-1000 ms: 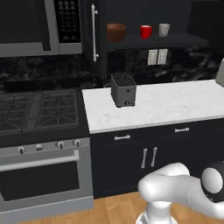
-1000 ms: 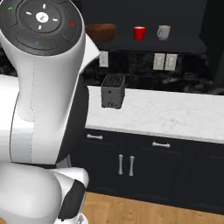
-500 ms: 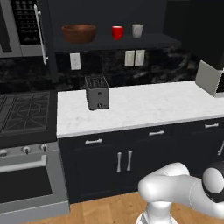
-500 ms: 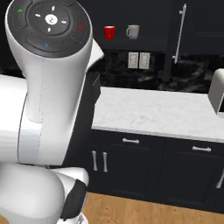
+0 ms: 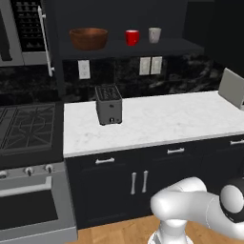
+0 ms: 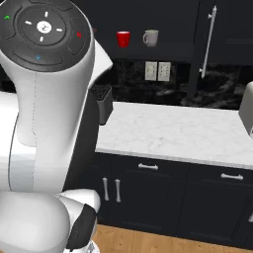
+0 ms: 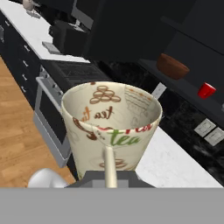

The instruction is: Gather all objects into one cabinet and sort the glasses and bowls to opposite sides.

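In the hand view a cream mug (image 7: 111,127) printed with "tea" markings sits upright in front of the camera, and my gripper (image 7: 110,177) is shut on its handle. The brown wooden bowl (image 5: 88,38) stands at the left of the black cabinet's shelf (image 5: 190,47). To its right on the same shelf are the red mug (image 5: 132,37) and then the grey mug (image 5: 154,34). The right base view shows the red mug (image 6: 123,38) and grey mug (image 6: 150,37) too. Far off in the hand view are the bowl (image 7: 173,65) and red mug (image 7: 206,90).
A grey toaster (image 5: 108,105) stands on the white marble counter (image 5: 167,119), below the bowl. A stove (image 5: 24,124) and oven lie to the left. The cabinet door's white bar handle (image 5: 46,43) hangs left of the shelf. Another door with a bar handle (image 6: 210,42) is at the right.
The base has moved, so the whole scene has slid left in the base views. Bowl, red mug and grey mug keep their places on the shelf.
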You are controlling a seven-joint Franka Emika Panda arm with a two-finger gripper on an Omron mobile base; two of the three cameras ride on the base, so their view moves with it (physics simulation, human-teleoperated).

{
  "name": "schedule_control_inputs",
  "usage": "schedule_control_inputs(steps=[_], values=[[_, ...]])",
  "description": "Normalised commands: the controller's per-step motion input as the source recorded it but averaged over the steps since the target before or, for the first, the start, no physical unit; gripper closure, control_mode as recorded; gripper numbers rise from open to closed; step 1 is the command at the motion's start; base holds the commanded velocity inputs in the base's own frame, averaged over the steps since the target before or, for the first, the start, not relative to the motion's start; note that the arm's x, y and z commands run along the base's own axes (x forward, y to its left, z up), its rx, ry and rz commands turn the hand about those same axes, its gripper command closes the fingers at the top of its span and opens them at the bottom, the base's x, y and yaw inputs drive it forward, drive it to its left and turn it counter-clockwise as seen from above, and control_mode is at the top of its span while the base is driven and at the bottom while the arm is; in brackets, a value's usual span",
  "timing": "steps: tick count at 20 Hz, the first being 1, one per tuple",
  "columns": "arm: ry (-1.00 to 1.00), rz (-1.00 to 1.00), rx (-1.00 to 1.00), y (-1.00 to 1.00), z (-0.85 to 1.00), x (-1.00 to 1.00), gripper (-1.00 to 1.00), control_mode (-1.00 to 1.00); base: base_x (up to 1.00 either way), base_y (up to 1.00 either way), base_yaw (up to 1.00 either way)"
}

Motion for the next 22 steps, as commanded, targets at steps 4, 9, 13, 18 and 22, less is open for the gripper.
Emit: schedule_control_inputs(steps=[4, 9, 13, 18, 22], values=[[0.0, 0.0, 0.0, 0.0, 0.0, 0.0, 1.0, 1.0, 1.0, 0.0, 0.05], [0.0, 0.0, 0.0, 0.0, 0.0, 0.0, 1.0, 1.0, 1.0, 0.0, 0.05], [0.0, 0.0, 0.0, 0.0, 0.0, 0.0, 1.0, 1.0, 1.0, 0.0, 0.04], [0.0, 0.0, 0.0, 0.0, 0.0, 0.0, 1.0, 1.0, 1.0, 0.0, 0.04], [0.0, 0.0, 0.0, 0.0, 0.0, 0.0, 1.0, 1.0, 0.85, -0.06, 0.02]])
